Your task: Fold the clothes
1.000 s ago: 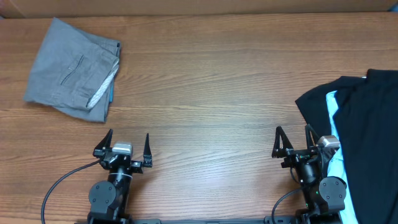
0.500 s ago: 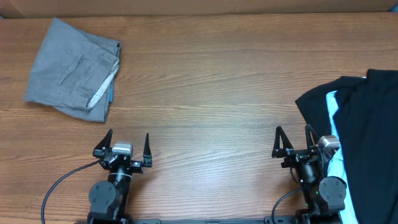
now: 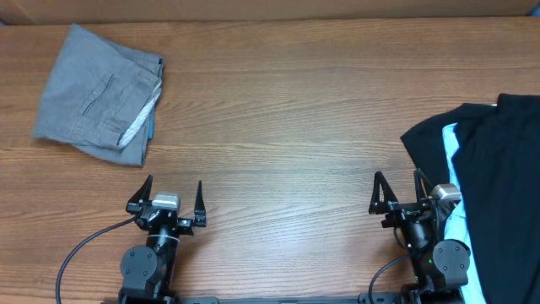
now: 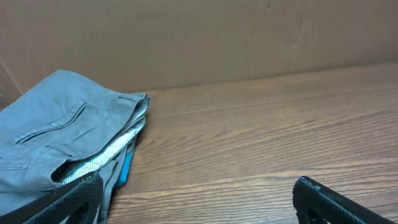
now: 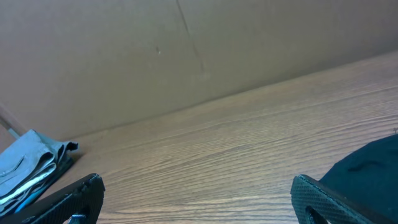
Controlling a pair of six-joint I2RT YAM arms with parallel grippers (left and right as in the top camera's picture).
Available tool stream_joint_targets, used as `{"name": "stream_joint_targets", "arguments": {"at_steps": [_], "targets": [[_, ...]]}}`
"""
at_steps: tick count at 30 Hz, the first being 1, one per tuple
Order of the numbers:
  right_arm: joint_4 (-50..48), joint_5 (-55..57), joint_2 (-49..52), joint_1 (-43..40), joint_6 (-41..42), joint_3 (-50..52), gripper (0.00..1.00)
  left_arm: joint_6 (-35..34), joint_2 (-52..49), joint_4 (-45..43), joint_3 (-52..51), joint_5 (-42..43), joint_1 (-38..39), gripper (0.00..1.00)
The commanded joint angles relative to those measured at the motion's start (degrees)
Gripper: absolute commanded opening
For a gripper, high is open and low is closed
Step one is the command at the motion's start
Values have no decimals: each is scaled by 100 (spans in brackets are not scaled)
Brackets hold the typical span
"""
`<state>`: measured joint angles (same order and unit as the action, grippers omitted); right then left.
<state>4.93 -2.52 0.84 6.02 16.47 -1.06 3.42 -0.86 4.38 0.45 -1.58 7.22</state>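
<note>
Grey shorts (image 3: 99,105), folded, lie at the far-left corner of the wooden surface (image 3: 278,110), pale lining showing along their right edge. Black garments (image 3: 498,169) are heaped at the right edge, with light-blue fabric (image 3: 452,143) peeking out between them. Left claw (image 3: 175,192) sits at the near edge, spread wide, empty. Right claw (image 3: 396,184) likewise released, holding nothing, just beside the black heap.

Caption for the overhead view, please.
Folded grey shorts lie far left on the table, black garments heaped at right; left gripper and right gripper hover open and empty.
</note>
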Motion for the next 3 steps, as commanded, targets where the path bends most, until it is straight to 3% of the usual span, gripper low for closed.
{"name": "stream_joint_targets", "arguments": {"at_steps": [1,3], "targets": [[-39,52,-68,-20,-2,61,100,87,61,-15,-17,-48,31,100],[-39,52,-68,-20,-2,61,100,87,61,-15,-17,-48,31,100]]}}
